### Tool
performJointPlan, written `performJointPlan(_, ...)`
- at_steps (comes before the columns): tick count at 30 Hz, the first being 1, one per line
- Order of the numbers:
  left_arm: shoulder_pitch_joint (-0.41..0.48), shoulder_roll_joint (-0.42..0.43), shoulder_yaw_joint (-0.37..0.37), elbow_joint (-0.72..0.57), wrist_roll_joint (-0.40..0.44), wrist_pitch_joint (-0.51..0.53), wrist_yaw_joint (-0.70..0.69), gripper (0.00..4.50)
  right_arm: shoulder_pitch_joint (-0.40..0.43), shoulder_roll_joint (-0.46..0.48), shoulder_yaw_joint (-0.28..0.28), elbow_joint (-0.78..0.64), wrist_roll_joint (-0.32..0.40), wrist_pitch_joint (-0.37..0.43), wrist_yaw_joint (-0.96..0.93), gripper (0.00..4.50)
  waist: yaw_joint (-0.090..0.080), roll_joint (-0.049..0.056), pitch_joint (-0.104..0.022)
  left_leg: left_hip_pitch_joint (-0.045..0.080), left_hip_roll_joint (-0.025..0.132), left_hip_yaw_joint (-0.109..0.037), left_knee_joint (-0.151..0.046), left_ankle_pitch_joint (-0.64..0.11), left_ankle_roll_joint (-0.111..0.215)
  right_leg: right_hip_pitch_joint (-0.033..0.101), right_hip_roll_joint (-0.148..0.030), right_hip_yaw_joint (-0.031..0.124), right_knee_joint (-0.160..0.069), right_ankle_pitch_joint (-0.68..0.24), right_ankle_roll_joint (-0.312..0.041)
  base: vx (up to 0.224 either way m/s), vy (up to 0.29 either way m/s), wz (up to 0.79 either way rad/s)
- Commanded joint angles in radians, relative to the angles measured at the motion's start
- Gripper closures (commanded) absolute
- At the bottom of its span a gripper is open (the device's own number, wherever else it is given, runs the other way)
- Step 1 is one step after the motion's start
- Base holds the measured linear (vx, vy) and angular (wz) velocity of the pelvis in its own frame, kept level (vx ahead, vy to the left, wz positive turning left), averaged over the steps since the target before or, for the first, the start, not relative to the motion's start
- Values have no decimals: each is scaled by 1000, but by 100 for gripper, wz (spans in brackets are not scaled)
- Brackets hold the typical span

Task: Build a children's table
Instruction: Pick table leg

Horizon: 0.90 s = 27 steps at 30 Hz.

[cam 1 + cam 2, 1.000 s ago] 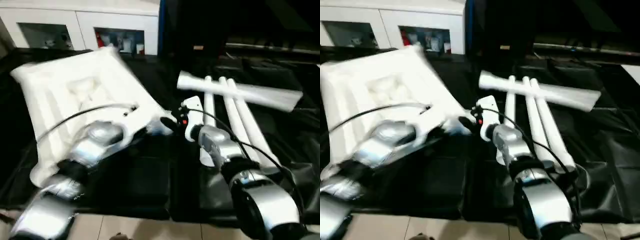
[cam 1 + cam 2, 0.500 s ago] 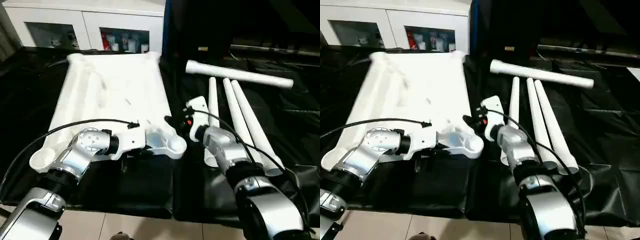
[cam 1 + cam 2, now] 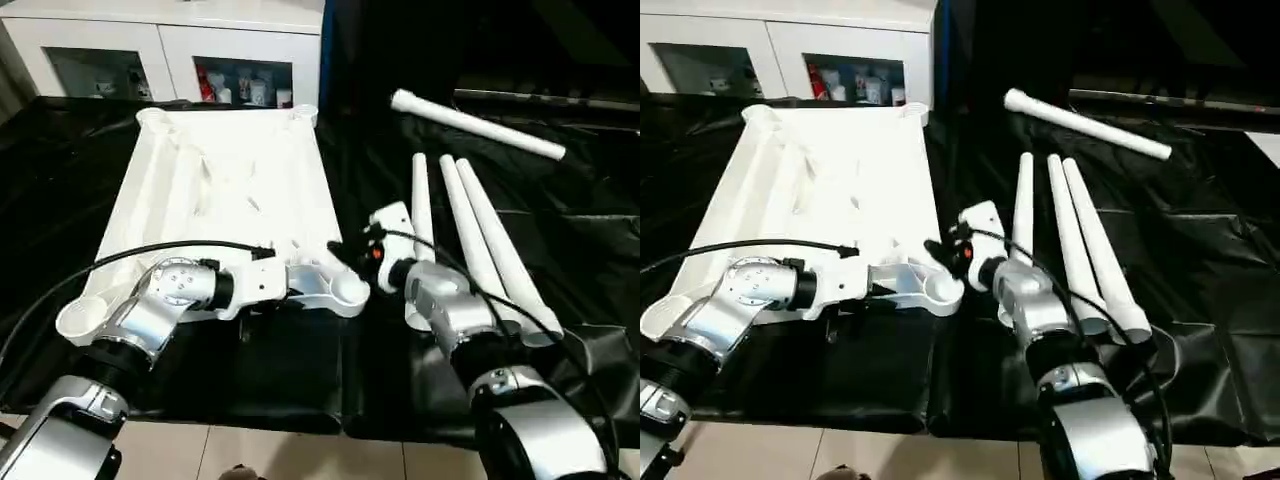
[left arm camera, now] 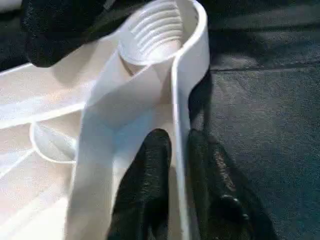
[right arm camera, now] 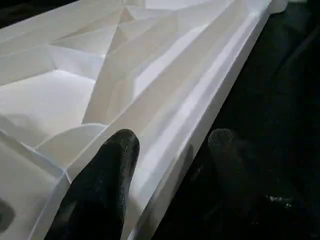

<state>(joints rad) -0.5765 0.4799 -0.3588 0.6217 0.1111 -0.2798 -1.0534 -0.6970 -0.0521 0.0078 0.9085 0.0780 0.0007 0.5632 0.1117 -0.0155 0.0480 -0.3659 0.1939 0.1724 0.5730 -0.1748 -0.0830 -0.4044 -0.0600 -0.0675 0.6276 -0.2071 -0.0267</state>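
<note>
The white tabletop [image 3: 225, 190] lies upside down on the black-covered surface, ribbed underside up. My left gripper [image 4: 177, 142] is shut on the thin rim beside the near right corner socket [image 4: 152, 35], one black finger on each side of the wall. My right gripper [image 5: 170, 145] stands open astride the tabletop's right edge [image 5: 200, 110] near that same corner, one finger over the ribs and the other over the black cover. Three white legs [image 3: 470, 240] lie side by side to the right. Another leg [image 3: 475, 125] lies across behind them.
A white cabinet with glass doors [image 3: 160, 50] stands behind the tabletop. Black sheeting [image 3: 580, 230] covers the work surface and folds up at the right. Pale floor tiles [image 3: 300, 455] run along the front edge. A black cable [image 3: 130, 255] loops over my left forearm.
The tabletop has swung from a skewed, raised pose to lie flat and square on the cover, with both grippers still at its near right corner. The view has barely shifted.
</note>
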Motion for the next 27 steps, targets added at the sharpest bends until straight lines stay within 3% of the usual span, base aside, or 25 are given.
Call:
performJointPlan(1,2,10,23,6,-4,-11,17,340,7,2,7,-16,-5,16,-8,192,-2,13,-65,11,42,-7,-61,-151,2,57,-85,56,-60,-11,-206,0,0,0)
performJointPlan(8,10,12,62,-24,-37,-7,32,296,16,8,13,-32,-6,21,-11,192,-3,11,-65,10,42,-6,-60,-149,2,59,-86,56,-59,-6,-210,0,0,0)
performJointPlan(13,22,1,122,-123,-125,51,26,261,25,4,13,-62,-10,22,-20,192,-2,7,-65,11,44,-5,-59,-141,5,57,-85,56,-55,10,-223,0,0,0)
performJointPlan(17,45,10,154,-208,-165,92,26,237,31,-13,-4,-142,-3,49,-48,192,-1,5,-63,11,42,-6,-60,-137,5,59,-84,57,-56,-13,-208,0,0,0)
performJointPlan(18,58,18,166,-245,-175,114,35,215,31,-26,-18,-195,2,94,-74,192,-2,5,-63,10,41,-6,-60,-127,5,60,-81,57,-55,-7,-200,0,0,0)
performJointPlan(23,82,14,204,-330,-223,207,61,215,37,-51,-42,-284,2,149,-117,192,-4,5,-63,12,36,-4,-58,-124,-5,58,-78,58,-56,-2,-189,0,0,0)
performJointPlan(24,77,-19,243,-346,-205,303,179,215,40,-79,-35,-341,-35,261,-159,192,-6,6,-61,11,35,-4,-58,-133,-8,57,-76,58,-60,-20,-186,0,0,0)
performJointPlan(25,77,-21,245,-345,-203,306,184,215,40,-80,-35,-343,-36,265,-160,192,-10,7,-59,12,36,-4,-60,-133,-16,59,-69,57,-58,-15,-185,0,0,0)
performJointPlan(26,67,-59,279,-338,-175,394,314,215,46,-99,-31,-389,-51,381,-180,192,-9,11,-59,14,36,-6,-59,-136,-19,58,-70,58,-60,-19,-182,0,0,0)
performJointPlan(27,64,-74,292,-335,-168,428,359,215,49,-104,-31,-406,-50,425,-182,192,-9,7,-60,16,33,-5,-57,-137,-22,62,-69,57,-62,-22,-175,0,0,0)
